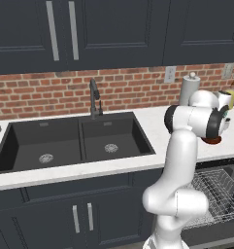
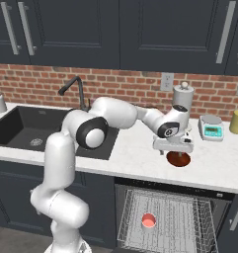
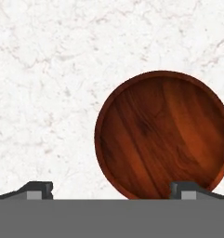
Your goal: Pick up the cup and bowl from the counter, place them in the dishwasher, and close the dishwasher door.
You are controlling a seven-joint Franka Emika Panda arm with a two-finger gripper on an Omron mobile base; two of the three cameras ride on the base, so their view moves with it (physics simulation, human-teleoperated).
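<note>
Nearest, below the counter edge, the cup already sits in the dishwasher rack. On the counter above, the bowl lies under the gripper, jaws fully spread and empty. The bowl sits off-centre toward one finger, so a straight descent may strike the rim and skid it.

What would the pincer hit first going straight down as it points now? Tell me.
Probably the bowl, at its rim nearest the open pincer; one fingertip lines up with that rim, the other with bare counter. Depth is uncertain.
</note>
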